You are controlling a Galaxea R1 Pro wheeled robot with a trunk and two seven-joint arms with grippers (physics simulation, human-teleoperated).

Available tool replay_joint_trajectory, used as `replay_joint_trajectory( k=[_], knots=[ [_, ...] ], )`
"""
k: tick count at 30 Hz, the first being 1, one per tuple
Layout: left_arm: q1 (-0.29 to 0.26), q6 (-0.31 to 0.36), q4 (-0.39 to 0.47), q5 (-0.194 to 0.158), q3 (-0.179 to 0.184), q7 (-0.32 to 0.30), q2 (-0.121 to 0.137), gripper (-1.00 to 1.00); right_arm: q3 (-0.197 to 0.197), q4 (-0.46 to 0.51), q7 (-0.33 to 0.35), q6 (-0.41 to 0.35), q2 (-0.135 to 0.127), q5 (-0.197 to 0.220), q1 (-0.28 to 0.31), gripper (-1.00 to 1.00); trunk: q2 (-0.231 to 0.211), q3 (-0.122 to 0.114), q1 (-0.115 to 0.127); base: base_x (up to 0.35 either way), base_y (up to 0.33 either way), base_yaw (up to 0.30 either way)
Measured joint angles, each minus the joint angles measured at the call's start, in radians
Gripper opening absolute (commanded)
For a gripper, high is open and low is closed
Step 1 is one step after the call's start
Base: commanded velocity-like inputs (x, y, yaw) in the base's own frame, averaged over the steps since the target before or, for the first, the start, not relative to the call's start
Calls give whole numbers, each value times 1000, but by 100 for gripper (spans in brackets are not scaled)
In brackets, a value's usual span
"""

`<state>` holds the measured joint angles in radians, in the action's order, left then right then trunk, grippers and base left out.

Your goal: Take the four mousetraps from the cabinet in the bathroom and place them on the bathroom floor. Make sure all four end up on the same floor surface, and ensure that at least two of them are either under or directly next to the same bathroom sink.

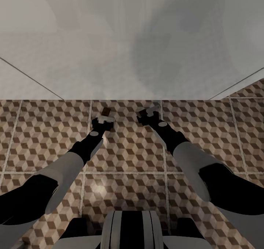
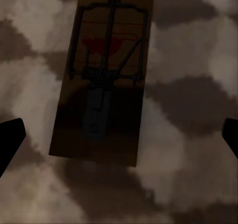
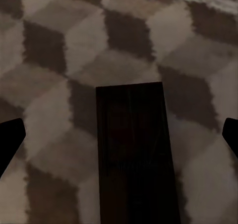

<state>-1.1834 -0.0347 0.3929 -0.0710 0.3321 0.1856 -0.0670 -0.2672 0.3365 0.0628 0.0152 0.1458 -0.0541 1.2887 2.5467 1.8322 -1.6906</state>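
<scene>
A tan mousetrap (image 2: 101, 85) with dark wire and a red mark lies flat on the cube-patterned bathroom floor (image 1: 47, 139). My left gripper (image 2: 119, 135) hovers over it, open, with its fingertips well clear of both long edges. In the head view this mousetrap (image 1: 106, 112) sits just beyond the left gripper (image 1: 103, 120), at the foot of a white unit. A second board, dark in shadow (image 3: 131, 149), lies on the tiles under my right gripper (image 3: 119, 135), which is open. The right gripper (image 1: 146, 114) is also low over the floor. Whether the white unit is the sink's vanity is unclear.
A broad white surface (image 1: 121, 40) takes up the far half of the head view and meets the floor along its lower edge. Patterned tiles with pale grout lines spread to both sides and toward my base (image 1: 128, 230).
</scene>
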Motion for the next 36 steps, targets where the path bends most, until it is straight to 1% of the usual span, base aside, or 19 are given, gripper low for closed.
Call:
replay_joint_trajectory(
  k=[31, 36],
  knots=[
    [0, -1, -2, 0, 0, 0, -4, 100, 0, 0, 0, 3, -2, 0, -1, 100, 0, 0, 0, 0, 0, 0],
    [0, -1, -2, 0, 0, 0, -4, 100, 0, 0, 0, 3, -2, 0, -1, 100, 0, 0, 0, -143, 0, 0]
  ],
)
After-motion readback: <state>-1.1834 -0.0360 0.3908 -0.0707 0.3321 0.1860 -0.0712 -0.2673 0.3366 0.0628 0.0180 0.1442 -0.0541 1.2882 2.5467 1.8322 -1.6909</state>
